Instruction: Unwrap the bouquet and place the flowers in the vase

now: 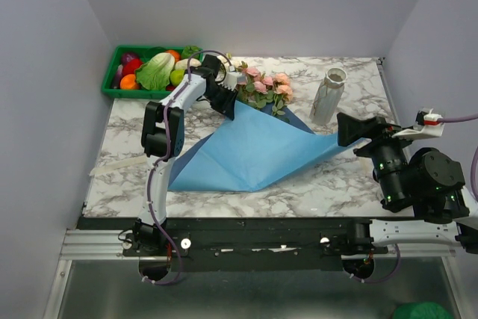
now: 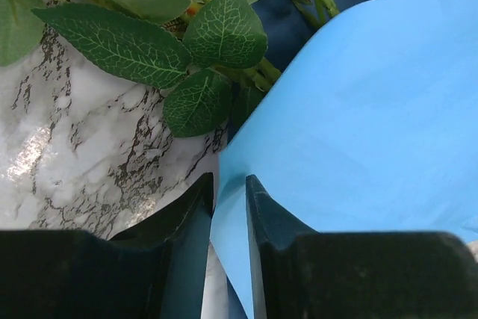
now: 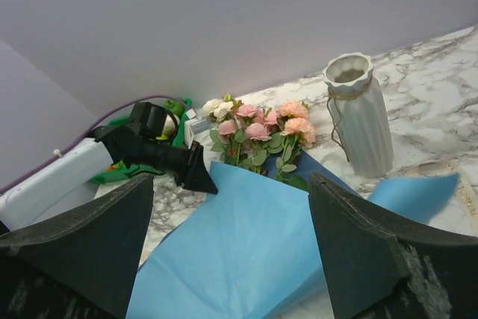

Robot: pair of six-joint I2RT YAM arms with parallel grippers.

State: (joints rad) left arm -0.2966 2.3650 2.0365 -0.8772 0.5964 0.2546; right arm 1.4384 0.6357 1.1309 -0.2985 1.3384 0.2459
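L hand (image 2: 229,178) is seen nearly closed w/ edge of blue paper (image 1: 254,151) between jaws, R hand (image 3: 228,184) wide open & empty; flowers (image 1: 263,84) are laid at paper's far corner just beside L hand, vase (image 1: 328,95) upright to their right, nearer R hand.
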